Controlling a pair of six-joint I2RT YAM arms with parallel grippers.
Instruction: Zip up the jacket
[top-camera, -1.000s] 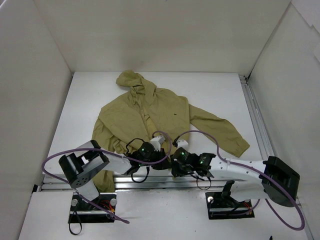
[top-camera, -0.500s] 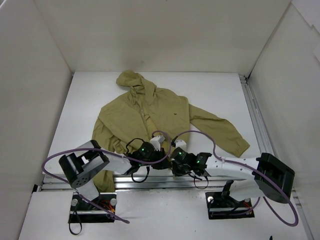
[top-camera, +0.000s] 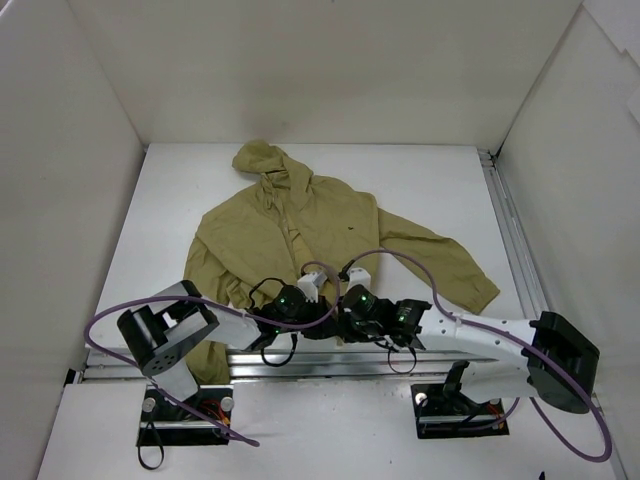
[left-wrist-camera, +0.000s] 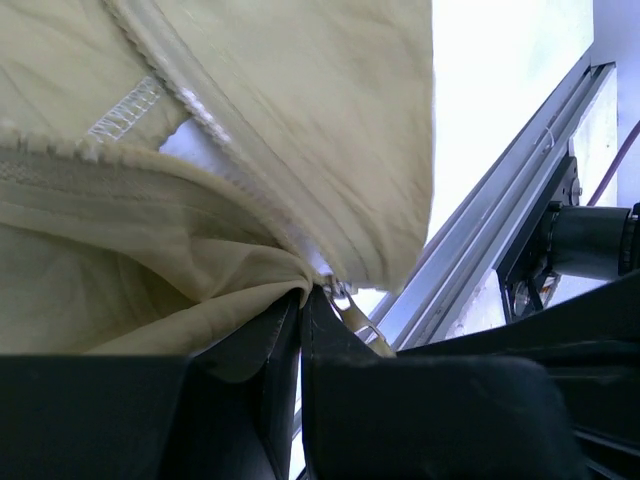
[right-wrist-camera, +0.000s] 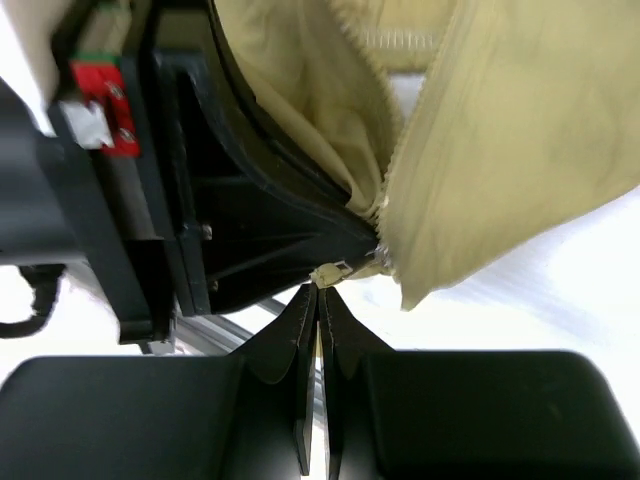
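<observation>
Olive-khaki thin fabric hooded jacket (top-camera: 300, 225): light, limp, bunch-prone. Left gripper (left-wrist-camera: 300, 296) pinches its hem (left-wrist-camera: 225, 300); right gripper (right-wrist-camera: 318, 292), pressed together, meets the metal pull tab (right-wrist-camera: 329, 271), judged the sensible hold.

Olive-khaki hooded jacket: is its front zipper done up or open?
Open: on the olive-khaki fabric jacket, toothed edges gape apart in wrist views, joining only at the small slider.

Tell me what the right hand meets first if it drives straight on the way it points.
The zipper pull at the jacket bottom hem. It sits right at the tips of the shut right hand, possibly pinched between them; depth is unclear.
</observation>
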